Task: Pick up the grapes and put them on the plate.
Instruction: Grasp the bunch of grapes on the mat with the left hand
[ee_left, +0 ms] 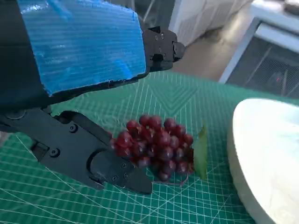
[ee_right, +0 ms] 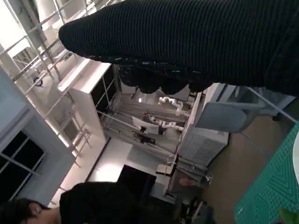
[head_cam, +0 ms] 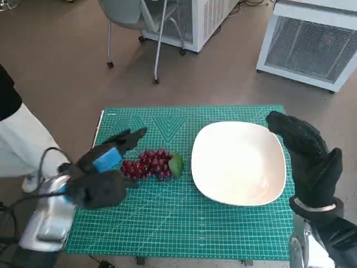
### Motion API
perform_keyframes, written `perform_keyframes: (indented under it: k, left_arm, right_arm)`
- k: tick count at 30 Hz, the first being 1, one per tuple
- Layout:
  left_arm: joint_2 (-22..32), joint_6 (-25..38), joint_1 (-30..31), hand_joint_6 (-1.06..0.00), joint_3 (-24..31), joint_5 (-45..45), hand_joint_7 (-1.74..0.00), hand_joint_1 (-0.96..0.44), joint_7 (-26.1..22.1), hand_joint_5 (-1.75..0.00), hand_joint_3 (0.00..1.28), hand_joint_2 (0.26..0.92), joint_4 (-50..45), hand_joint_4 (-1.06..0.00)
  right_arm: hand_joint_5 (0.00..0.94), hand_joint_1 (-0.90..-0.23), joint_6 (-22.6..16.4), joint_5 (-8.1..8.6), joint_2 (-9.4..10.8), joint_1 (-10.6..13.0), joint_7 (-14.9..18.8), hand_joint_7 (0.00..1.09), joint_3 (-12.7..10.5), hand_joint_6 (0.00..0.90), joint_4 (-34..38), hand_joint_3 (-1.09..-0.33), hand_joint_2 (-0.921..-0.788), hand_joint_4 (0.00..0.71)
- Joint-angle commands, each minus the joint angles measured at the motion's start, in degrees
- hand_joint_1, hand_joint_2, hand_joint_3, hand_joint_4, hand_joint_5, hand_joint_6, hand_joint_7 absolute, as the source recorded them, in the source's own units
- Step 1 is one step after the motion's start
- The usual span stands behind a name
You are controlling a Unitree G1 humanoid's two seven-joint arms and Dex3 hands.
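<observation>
Left wrist view shows the blue-taped black left hand with fingers spread around, holding nothing, the dark red grape bunch lying beside the white square plate; a shallow close might scatter grapes.

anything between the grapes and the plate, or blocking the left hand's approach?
Nothing visible. Bare mat separates the grapes from the plate; only the bunch's own leaf faces it. The left hand is just left of the grapes, fingers open.
</observation>
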Motion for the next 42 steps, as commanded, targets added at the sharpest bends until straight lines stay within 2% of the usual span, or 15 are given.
perform_keyframes:
  k: [1,24,42]
  left_arm:
    - [-1.7,0.2,-3.2,-0.11,-2.6,1.3,-0.02,-0.37,0.6,0.00,0.00,0.709,4.2,0.00]
    - [-7.9,3.0,-13.3,-0.11,-10.9,8.0,0.00,-0.32,4.2,0.00,0.01,0.712,19.3,0.00]
    - [-12.8,2.2,-22.0,-0.11,-15.4,11.0,0.00,-0.30,8.4,0.00,0.01,0.726,37.1,0.00]
  right_arm:
    - [0.002,-0.537,0.9,0.64,0.3,1.0,0.5,0.59,0.1,0.063,0.4,-0.653,-0.921,0.393]
    - [0.002,-0.531,0.5,0.03,-0.1,1.5,0.1,0.59,-0.4,0.063,-0.1,-0.655,-0.921,0.396]
    - [0.003,-0.533,0.2,-0.43,-0.1,1.8,-0.1,0.59,-0.6,0.062,-0.1,-0.659,-0.921,0.399]
